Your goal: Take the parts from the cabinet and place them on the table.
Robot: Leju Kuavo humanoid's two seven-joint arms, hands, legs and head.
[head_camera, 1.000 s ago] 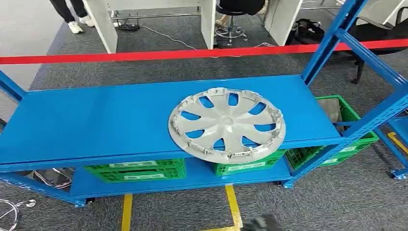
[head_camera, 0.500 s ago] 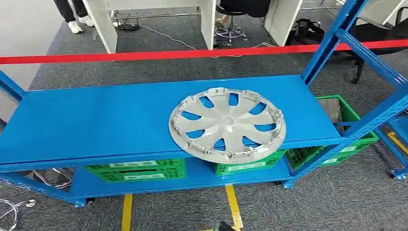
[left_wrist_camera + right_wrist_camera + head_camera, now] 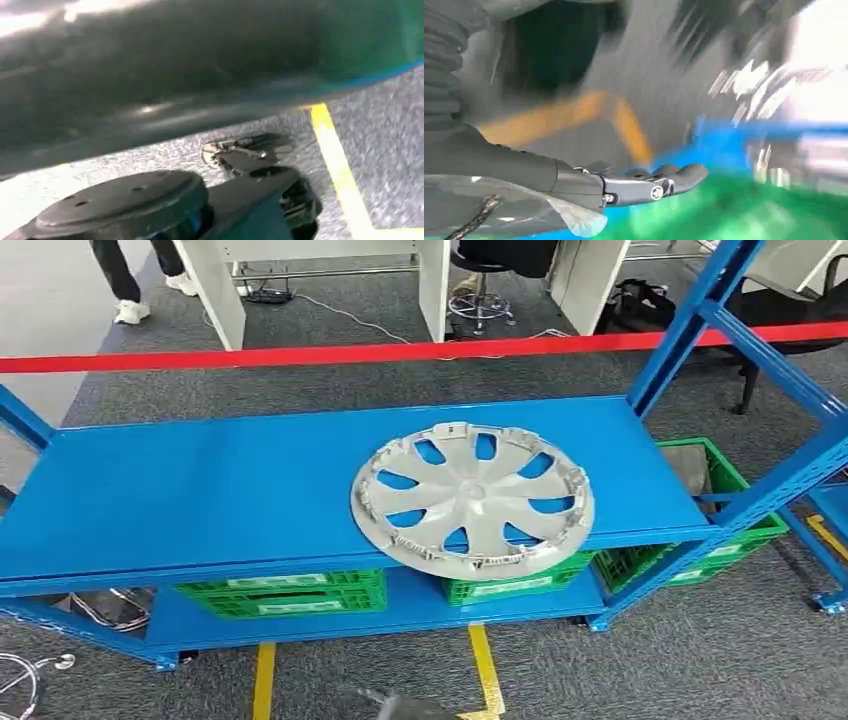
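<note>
A silver wheel cover (image 3: 472, 502) lies flat on the blue cabinet shelf (image 3: 200, 490), right of the middle, with its near rim over the shelf's front edge. Nothing touches it. My right hand (image 3: 644, 186) is low in front of the cabinet, its fingers stretched out and holding nothing; that view is blurred by motion. A blurred grey part of one arm (image 3: 400, 706) sits at the bottom edge of the head view, well below the shelf. In the left wrist view a dark blurred shape (image 3: 200, 75) spans the picture, and I cannot make out the left hand's fingers.
Green crates (image 3: 285, 592) stand on the lower shelf and beside the cabinet at the right (image 3: 715, 480). Blue uprights (image 3: 700, 310) rise at the right end. Red barrier tape (image 3: 300, 356) runs behind. Yellow floor tape (image 3: 485, 665) marks the carpet. A person's legs (image 3: 125, 280) are far left.
The blurred grey arm part at the bottom edge has slid from right to left. The person's feet at the far left have stepped further left. The wheel cover has not moved.
</note>
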